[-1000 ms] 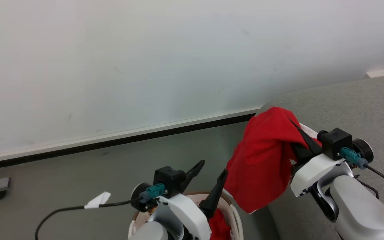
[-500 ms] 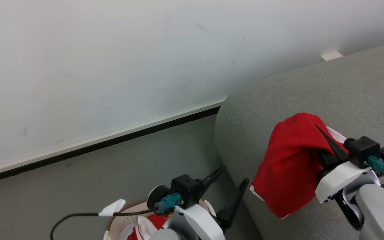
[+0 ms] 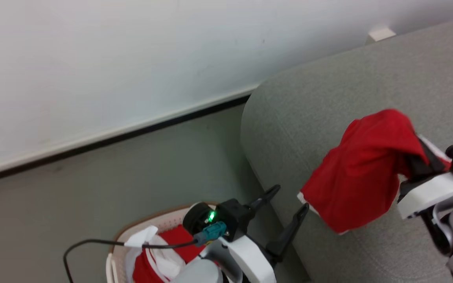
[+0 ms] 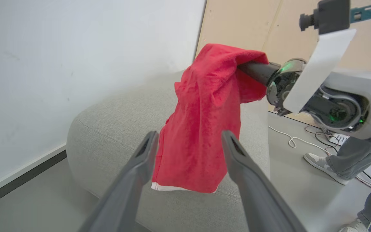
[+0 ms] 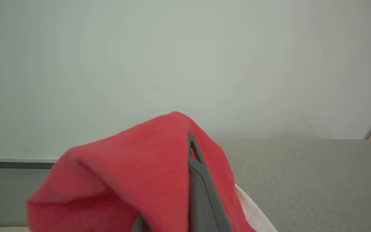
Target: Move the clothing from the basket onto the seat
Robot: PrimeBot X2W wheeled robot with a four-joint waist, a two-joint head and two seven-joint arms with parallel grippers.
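A red garment with a white hem hangs from my right gripper, which is shut on its top fold, above the grey seat. The left wrist view shows this clothing dangling just over the seat's rounded end, held by the right gripper. My left gripper stands open and empty beside the seat's edge, its fingers framing the hanging cloth from a distance. The basket sits at the bottom left with more red and white clothing inside. The right wrist view has red fabric draped over a dark finger.
A white wall with a dark baseboard runs behind the grey floor. A person's shoe and trouser leg stand beyond the seat, near a white cable on the floor.
The head camera has turned toward the seat. My right gripper has carried the red garment from the seat's edge to above its cushion. The left gripper stays open.
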